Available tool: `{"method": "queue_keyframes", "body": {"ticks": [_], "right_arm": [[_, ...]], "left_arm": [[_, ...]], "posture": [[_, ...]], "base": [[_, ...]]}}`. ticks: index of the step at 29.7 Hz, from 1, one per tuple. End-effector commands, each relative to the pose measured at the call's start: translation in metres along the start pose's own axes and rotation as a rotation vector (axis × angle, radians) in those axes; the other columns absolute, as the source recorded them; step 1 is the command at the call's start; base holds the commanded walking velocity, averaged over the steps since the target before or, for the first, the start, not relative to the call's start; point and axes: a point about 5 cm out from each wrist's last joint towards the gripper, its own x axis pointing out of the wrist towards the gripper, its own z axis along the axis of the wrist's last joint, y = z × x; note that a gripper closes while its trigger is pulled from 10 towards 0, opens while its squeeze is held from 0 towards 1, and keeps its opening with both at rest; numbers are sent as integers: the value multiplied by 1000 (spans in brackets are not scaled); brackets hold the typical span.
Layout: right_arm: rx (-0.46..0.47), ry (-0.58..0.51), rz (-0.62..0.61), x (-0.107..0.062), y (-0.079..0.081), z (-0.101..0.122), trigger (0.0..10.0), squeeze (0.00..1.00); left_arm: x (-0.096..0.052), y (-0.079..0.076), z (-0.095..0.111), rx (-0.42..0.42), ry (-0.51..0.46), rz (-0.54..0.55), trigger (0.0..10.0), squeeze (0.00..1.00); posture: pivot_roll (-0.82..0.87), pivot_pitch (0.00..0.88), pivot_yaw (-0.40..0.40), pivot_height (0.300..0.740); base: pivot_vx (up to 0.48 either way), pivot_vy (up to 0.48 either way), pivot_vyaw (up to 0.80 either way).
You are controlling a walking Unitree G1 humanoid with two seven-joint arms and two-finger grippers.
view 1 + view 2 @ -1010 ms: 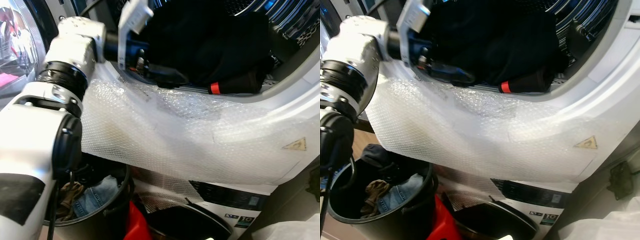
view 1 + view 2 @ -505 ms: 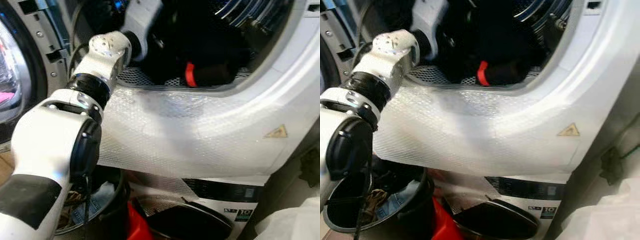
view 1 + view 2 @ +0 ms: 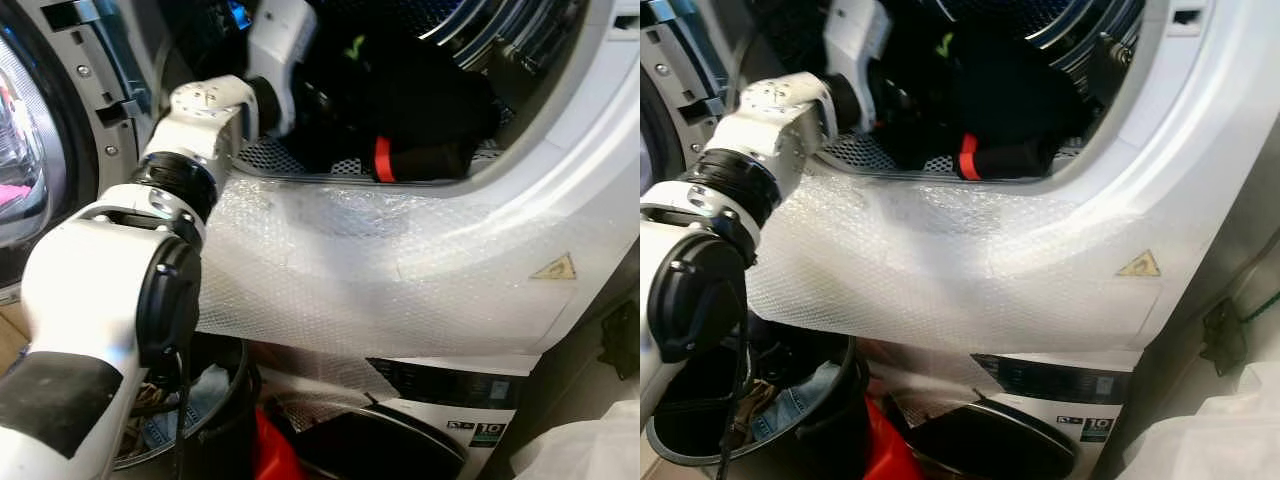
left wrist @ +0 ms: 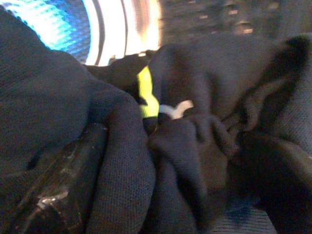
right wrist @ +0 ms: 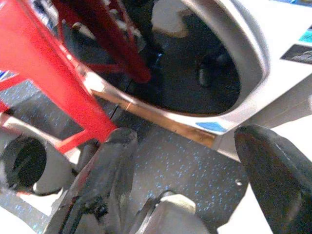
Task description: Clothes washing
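The left gripper is inside the washer drum, its fingers pressed into the dark clothes; whether they are clenched cannot be told. The step should go best by pushing the bundle deep, clear of the door rim. The clothes are black, with a red band and yellow tag. The right gripper hangs released.

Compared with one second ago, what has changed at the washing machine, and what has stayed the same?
The left gripper has gone deeper into the drum, from the door rim in among the dark clothes; its fingers are now buried in the cloth. The camera also shifted. The bubble wrap over the rim and the black basket of laundry below look unchanged.
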Motion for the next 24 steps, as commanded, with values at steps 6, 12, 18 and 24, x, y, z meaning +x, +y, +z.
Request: {"method": "queue_keyframes", "body": {"ticks": [6,12,18,24], "right_arm": [[204,-336,78,35,-2,104,10000,0],[305,-462,128,40,3,144,10000,0],[310,-437,120,41,0,138,10000,0],[315,-383,120,40,4,124,10000,0]], "left_arm": [[10,-29,-4,17,36,-338,10000,0],[10,-40,-3,5,35,-503,10000,0],[10,-37,23,23,-55,-521,10000,0],[12,-26,26,70,-56,-341,10000,0]], "posture": [[-106,0,42,740],[-103,0,37,740],[-86,0,44,740],[-83,0,56,740]], "base": [[0,0,0],[0,0,0],[0,0,0],[0,0,0]]}}
